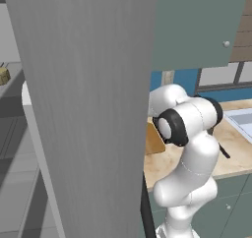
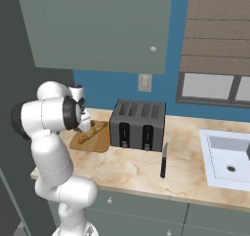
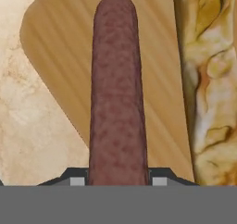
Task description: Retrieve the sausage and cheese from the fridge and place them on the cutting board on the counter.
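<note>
The gripper, clenched on the near end of the sausage, holds it over the cutting board, its long axis pointing away from the hand, parallel to the pale bread stick just right.

**Tight room over the board, open counter to the right**

The fridge door is standing open as a tall grey wall hard against the arm's left, closing off that side. On the cutting board a pale yellowish stick-shaped item is lying diagonally across the middle, taking up that strip; the wood beside the sausage on the other side is lying bare, running out to the counter. The toaster is standing just beside the board, blocking any sideways sweep there. A dark knife is lying in front of the toaster. Between knife and sink, the marbled top is offering free passage. The wall cabinet is hanging overhead, capping any lift.
</note>
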